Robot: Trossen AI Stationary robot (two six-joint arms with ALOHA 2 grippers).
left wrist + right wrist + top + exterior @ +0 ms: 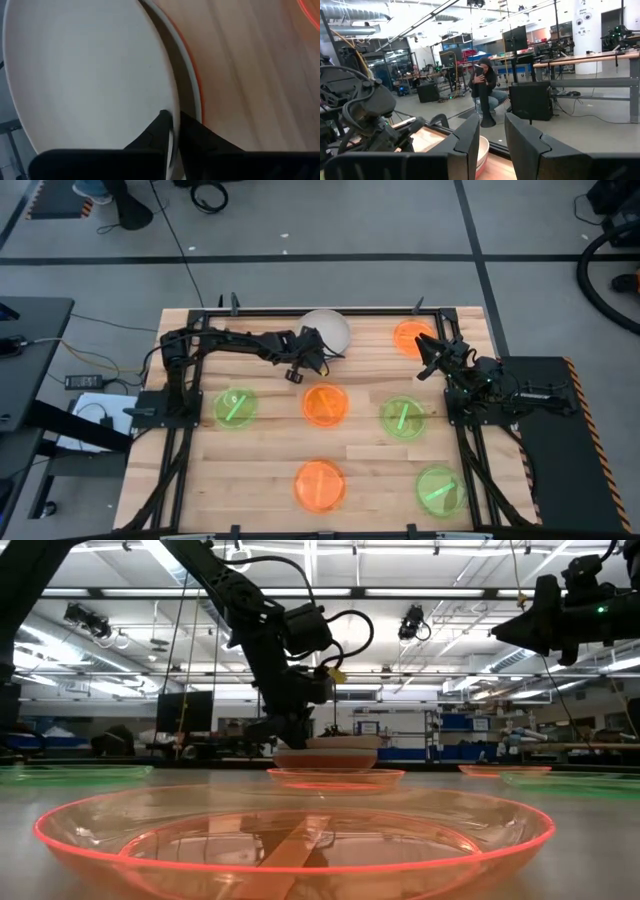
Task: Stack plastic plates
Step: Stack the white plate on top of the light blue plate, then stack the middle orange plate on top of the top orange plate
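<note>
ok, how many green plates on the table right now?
3. One green plate sits at the left by the left arm's base, one right of the middle orange plate, one at the near right corner. Others may be hidden in a stack.

- Under me lies the wooden table (270,450), pale planks edged by a black metal frame (180,470).
- The table stands on a grey floor (330,220) crossed by dark tape lines (478,250).
- Past my left side, off the table, a flat white box lies on the floor, with a black adapter (85,381) near it.
- Beyond my right wrist a seated person (485,92) in dark clothes holds something up in front of them.
- Just beside that person stands a black cabinet (531,102), and behind it a long workbench (590,62).
- A dark monitor (515,38) stands farther back.
- Overhead run ceiling light strips (420,592).
</note>
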